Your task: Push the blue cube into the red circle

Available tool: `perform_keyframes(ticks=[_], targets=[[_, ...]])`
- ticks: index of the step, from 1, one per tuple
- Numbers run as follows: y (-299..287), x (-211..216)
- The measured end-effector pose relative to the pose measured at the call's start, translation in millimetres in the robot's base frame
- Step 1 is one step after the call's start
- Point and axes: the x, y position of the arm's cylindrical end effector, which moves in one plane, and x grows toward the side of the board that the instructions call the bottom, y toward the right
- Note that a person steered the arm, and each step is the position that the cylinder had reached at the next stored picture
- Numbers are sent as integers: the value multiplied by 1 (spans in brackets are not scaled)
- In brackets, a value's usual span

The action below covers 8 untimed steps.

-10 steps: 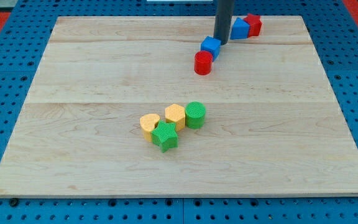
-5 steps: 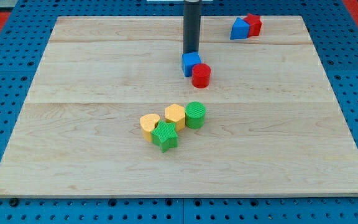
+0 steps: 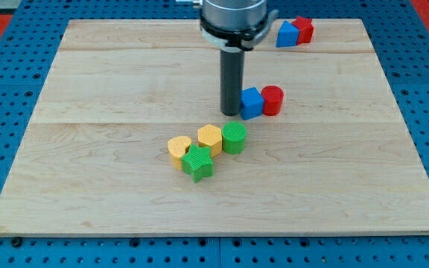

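Row on the bench [image 3: 88, 149]
My tip [image 3: 232, 113] at the blue cube's [image 3: 252, 103] 9 o'clock; red cylinder [image 3: 272, 100] touching at its 3 o'clock.

my tip [image 3: 232, 113] shoved blue cube [image 3: 252, 103] and red circle [image 3: 272, 100] rightward, downward.

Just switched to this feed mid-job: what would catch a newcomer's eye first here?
The dark rod near the board's middle, my tip pressed against the view's left side of the blue cube, which touches the red cylinder on its right. Below them sits a tight cluster: two yellow blocks, a green star and a green cylinder. A blue and red pair sits at the view's top.
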Motion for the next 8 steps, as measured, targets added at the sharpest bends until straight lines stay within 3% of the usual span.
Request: perform_keyframes(ticks=[3,8], targets=[[33,4],[82,-41]])
